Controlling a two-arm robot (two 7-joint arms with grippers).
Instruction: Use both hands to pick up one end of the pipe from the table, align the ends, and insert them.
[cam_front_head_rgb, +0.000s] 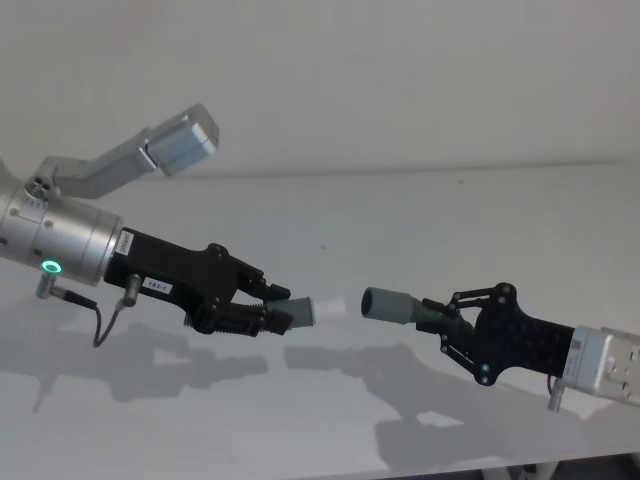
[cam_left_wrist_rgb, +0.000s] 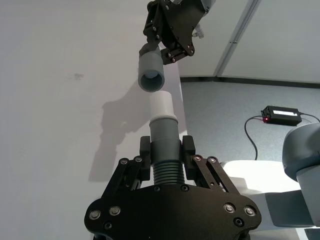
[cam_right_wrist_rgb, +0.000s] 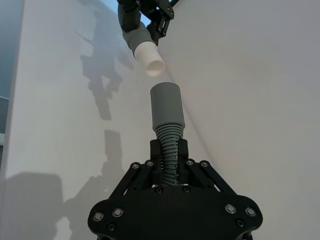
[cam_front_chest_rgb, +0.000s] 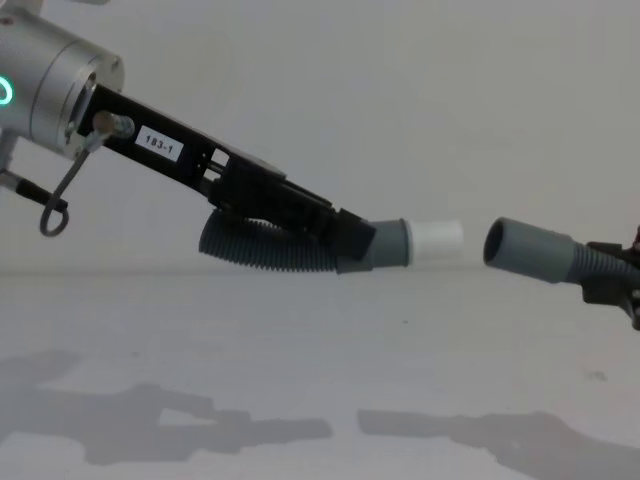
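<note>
Both pipe pieces hang above the white table (cam_front_head_rgb: 420, 210), end to end with a small gap between them. My left gripper (cam_front_head_rgb: 262, 300) with the "183-1" label is shut on the ribbed hose's grey cuff just behind its white tip (cam_front_head_rgb: 322, 310). In the left wrist view my left gripper (cam_left_wrist_rgb: 166, 150) clamps the grey cuff and the white tip (cam_left_wrist_rgb: 161, 105) points at the open socket cuff (cam_left_wrist_rgb: 150, 76). My right gripper (cam_front_head_rgb: 442, 318) is shut on the other piece behind the socket cuff (cam_front_head_rgb: 385, 303). In the right wrist view my right gripper (cam_right_wrist_rgb: 167, 156) holds it, socket cuff (cam_right_wrist_rgb: 166, 105) up.
A silver-grey arm link (cam_front_head_rgb: 175, 145) juts out at the upper left of the head view. Beyond the table edge, a black box with a red light (cam_left_wrist_rgb: 282, 114) and its cable lie on the floor. Gripper shadows fall across the table (cam_front_chest_rgb: 300, 330).
</note>
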